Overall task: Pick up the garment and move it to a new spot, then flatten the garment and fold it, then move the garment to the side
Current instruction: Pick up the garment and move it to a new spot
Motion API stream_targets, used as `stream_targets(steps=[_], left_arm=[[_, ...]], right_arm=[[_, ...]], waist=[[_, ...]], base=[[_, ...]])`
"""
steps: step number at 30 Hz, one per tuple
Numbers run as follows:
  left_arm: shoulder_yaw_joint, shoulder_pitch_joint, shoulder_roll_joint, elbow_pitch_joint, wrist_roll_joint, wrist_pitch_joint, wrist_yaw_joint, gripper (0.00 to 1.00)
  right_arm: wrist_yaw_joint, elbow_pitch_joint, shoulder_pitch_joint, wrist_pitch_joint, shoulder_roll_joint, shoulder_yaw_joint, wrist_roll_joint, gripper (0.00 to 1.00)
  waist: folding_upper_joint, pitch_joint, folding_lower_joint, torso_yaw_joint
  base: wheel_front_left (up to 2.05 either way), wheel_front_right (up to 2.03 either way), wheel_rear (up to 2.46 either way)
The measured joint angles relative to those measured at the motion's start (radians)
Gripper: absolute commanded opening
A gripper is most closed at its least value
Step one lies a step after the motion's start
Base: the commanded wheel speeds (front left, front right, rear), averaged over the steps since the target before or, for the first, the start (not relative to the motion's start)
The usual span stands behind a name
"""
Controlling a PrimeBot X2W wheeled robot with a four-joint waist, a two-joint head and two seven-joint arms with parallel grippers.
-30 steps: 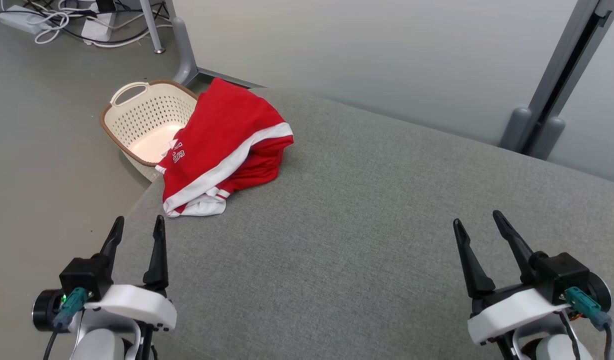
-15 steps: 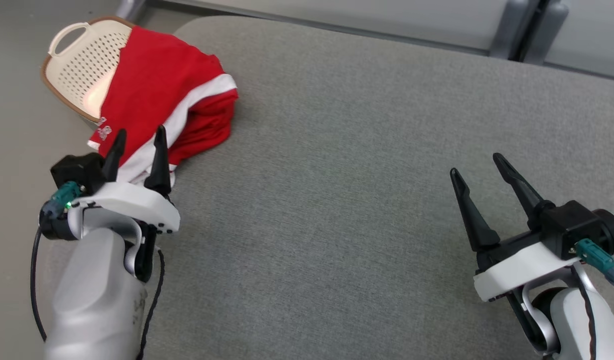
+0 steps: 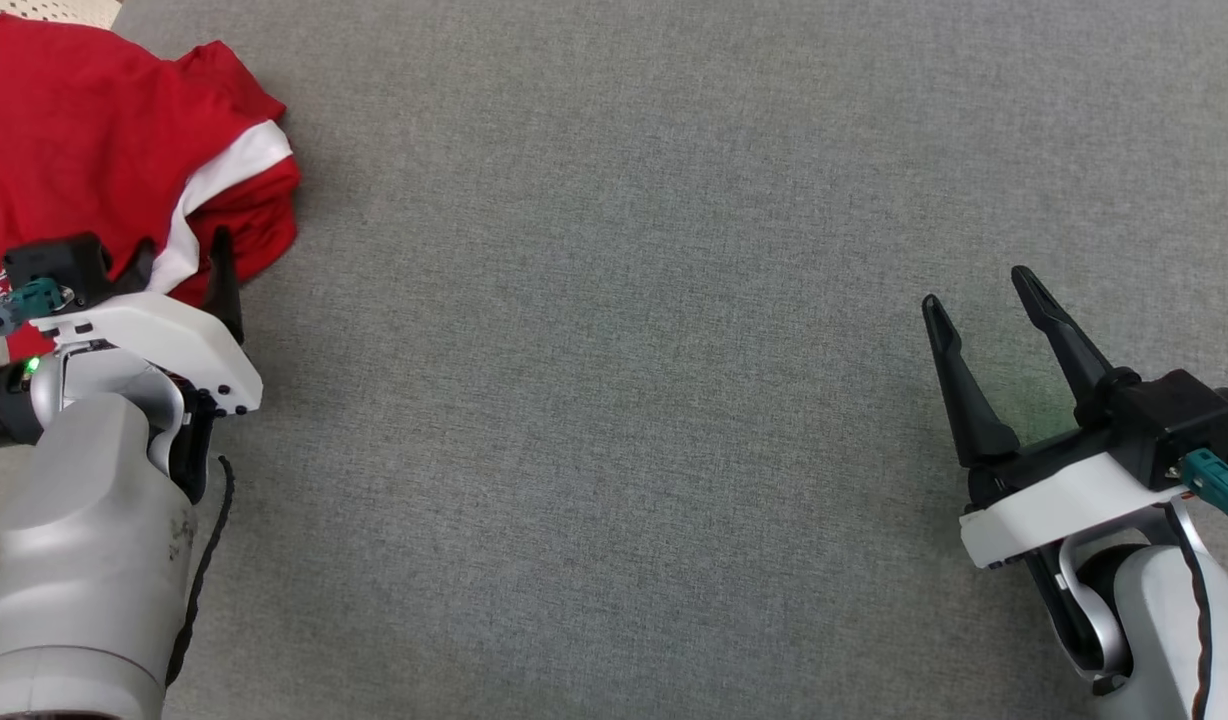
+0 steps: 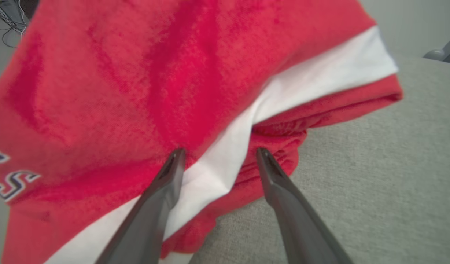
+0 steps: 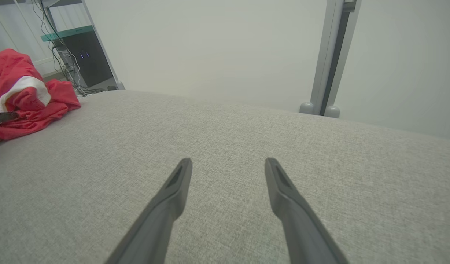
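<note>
A crumpled red garment (image 3: 104,140) with a white stripe lies at the far left corner of the grey cloth-covered table (image 3: 614,400). My left gripper (image 3: 182,252) is open right at the garment's near edge, its fingertips over the white stripe. Seen from the left wrist, the garment (image 4: 144,84) spreads across the picture and the left gripper (image 4: 217,154) straddles the white band without closing on it. My right gripper (image 3: 979,290) hangs open over bare table at the right. In the right wrist view the right gripper (image 5: 228,163) is open and the garment (image 5: 23,95) lies far left.
A sliver of the cream perforated basket (image 3: 34,8) peeks out at the top left corner behind the garment. In the right wrist view a grey post (image 5: 329,58) stands against the pale wall beyond the table, and a dark cabinet with cables (image 5: 80,60) stands at the back left.
The head camera has tilted down and turned, so the whole scene shifted up and left. My left gripper has reached forward to the garment's near edge. The right gripper stays open.
</note>
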Motion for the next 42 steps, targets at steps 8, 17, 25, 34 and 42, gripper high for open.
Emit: stream_targets(steps=[8,17,25,34,42], left_arm=[[0.017,0.001,0.023,-0.148,0.011,-0.038,0.023,0.00],[0.084,0.208,0.009,-0.587,0.066,-0.040,0.052,0.00],[0.073,0.478,-0.051,-0.880,0.105,-0.040,0.047,0.00],[-0.037,0.749,-0.115,-1.096,0.095,0.015,0.060,0.00],[-0.188,0.800,-0.133,-1.144,0.033,0.065,0.056,0.00]], right_arm=[[0.000,0.021,-0.005,-0.013,0.006,-0.006,0.001,1.00],[0.000,0.054,0.022,-0.045,0.032,-0.016,0.009,1.00],[0.000,0.089,0.090,-0.068,0.074,-0.012,0.020,1.00],[0.000,0.076,0.142,-0.075,0.105,-0.010,0.027,1.00],[0.000,0.070,0.141,-0.074,0.119,0.014,0.033,1.00]], waist=[[0.0000,-0.024,0.0000,0.013],[0.0000,-0.129,0.0000,0.020],[0.0000,-0.266,0.0000,-0.003],[0.0000,-0.357,-0.0001,-0.099],[0.0001,-0.364,0.0000,-0.237]], base=[[0.00,0.00,0.00],[0.00,0.00,0.00],[0.00,0.00,0.00],[0.00,0.00,0.00],[0.00,0.00,0.00]])
